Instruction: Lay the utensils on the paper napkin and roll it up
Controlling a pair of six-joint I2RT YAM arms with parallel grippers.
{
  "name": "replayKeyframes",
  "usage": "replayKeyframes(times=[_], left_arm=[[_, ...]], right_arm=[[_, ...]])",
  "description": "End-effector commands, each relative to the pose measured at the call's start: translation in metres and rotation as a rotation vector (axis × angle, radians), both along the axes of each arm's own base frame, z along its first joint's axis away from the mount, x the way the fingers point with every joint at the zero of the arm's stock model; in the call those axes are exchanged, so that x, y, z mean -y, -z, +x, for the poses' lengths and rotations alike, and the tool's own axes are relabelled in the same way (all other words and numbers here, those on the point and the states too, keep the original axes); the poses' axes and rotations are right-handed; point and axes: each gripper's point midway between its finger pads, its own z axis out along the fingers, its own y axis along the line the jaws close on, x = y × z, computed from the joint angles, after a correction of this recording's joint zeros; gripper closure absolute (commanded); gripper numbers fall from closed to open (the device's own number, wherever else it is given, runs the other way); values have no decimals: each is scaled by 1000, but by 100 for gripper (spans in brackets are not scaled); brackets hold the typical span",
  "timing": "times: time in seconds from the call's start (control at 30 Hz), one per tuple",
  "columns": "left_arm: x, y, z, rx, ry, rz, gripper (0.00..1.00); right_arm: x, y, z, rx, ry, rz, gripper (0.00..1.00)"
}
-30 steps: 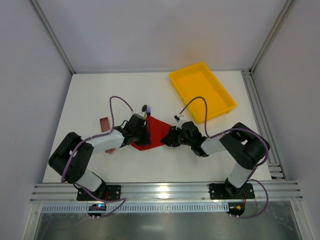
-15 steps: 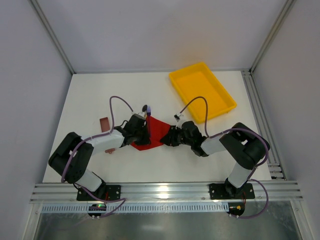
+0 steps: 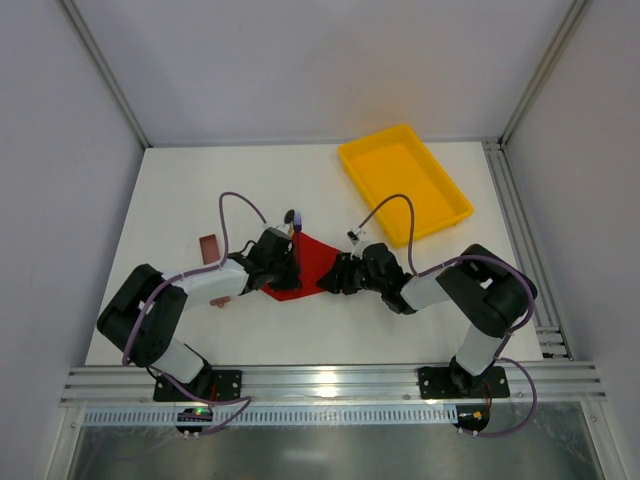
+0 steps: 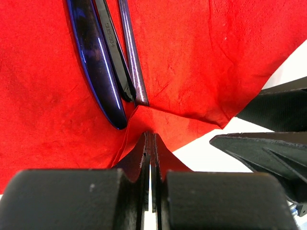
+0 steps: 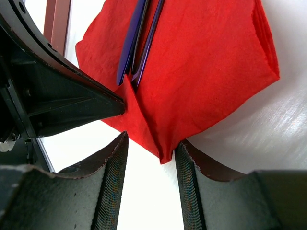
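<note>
The utensils (image 4: 103,57) lie side by side on the paper napkin (image 3: 305,262), which rests on the worktop (image 3: 200,190) between the arms, so placing looks done and rolling is the step in hand. The left tool (image 4: 150,143) is clenched on a pinched fold of the napkin's edge. The right tool (image 5: 151,143) is released, its jaws straddling a corner. Next, probably, it must close there, and both must turn the edge over the utensils.

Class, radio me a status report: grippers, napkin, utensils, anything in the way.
Left gripper shut on napkin fold. Right gripper open, straddling a napkin corner. Utensils lie on napkin. Tray well apart.
</note>
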Motion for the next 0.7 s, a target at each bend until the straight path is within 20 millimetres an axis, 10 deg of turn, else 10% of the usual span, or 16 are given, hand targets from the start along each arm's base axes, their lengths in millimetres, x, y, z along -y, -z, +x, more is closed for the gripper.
replayKeyframes(times=[0.0,0.67], left_arm=[[5,-9,11,41,-6,-13,100],[6,-8,11,39,-7,-15,100]], right_arm=[[-8,-7,0,37,-17,28,54],[-11,-2,-2,26,-8,0,71]])
